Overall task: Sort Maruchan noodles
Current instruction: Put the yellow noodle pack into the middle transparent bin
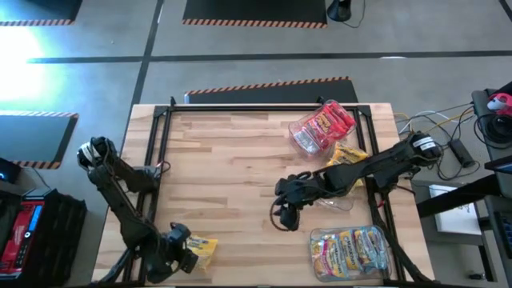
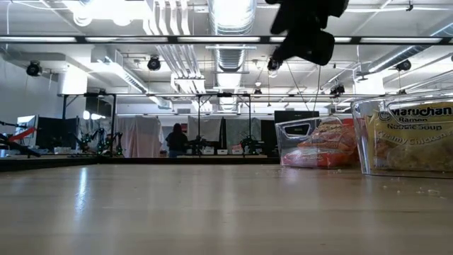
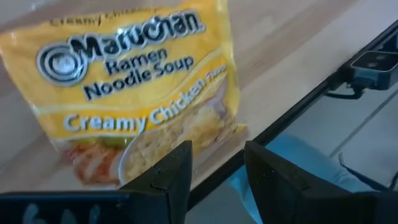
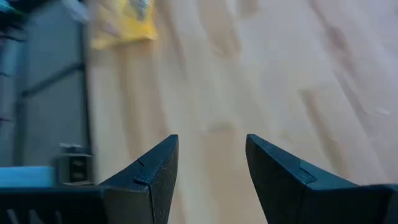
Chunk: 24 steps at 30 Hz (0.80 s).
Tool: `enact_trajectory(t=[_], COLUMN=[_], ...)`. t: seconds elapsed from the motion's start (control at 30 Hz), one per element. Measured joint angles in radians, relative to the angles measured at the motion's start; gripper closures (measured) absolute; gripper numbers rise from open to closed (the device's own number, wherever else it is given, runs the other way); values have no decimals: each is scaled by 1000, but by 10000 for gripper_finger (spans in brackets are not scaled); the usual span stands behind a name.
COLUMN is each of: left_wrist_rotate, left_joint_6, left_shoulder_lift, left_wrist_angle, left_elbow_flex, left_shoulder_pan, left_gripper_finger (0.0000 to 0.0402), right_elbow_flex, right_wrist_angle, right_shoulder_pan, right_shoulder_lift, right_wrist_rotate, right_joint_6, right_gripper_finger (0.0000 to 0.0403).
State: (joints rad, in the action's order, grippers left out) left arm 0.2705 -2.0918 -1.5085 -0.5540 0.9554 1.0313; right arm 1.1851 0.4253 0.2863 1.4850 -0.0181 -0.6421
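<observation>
One yellow Maruchan noodles packet (image 3: 137,93) marked Creamy Chicken lies flat on the wooden table by its near edge (image 1: 204,248). My left gripper (image 3: 217,152) hovers open over the packet's corner and the table edge, just left of the packet in the high view (image 1: 184,254), with nothing between its fingers. My right gripper (image 4: 211,143) hangs open above bare wood at the table's middle right (image 1: 282,210). It shows dark at the top of the low view (image 2: 304,28). More yellow packets (image 1: 346,154) lie under the right arm.
A clear tub of red packets (image 1: 324,126) stands at the far right. Another tub with yellow and light blue packets (image 1: 350,250) stands at the near right. Black frame rails (image 1: 160,152) run along the table's edges. Bare wood fills the middle and left.
</observation>
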Motion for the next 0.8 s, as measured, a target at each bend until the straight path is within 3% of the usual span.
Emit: enact_trajectory(t=[0.1,0.4,0.8], left_wrist_rotate=[-41,-104,-107], left_joint_6=[-15,-23,-42], left_shoulder_lift=[0,-36,-111], left_wrist_angle=[-1,-24,-24], left_elbow_flex=[0,0,3], left_shoulder_pan=[3,8,-11], left_gripper_finger=[271,271,271], right_elbow_flex=[32,34,33], right_wrist_angle=[93,99,100], right_shoulder_pan=[-1,-3,-26], right_shoulder_lift=[8,-3,-3], right_wrist_rotate=[29,47,47], right_joint_6=[7,15,41], right_gripper_finger=[227,227,227])
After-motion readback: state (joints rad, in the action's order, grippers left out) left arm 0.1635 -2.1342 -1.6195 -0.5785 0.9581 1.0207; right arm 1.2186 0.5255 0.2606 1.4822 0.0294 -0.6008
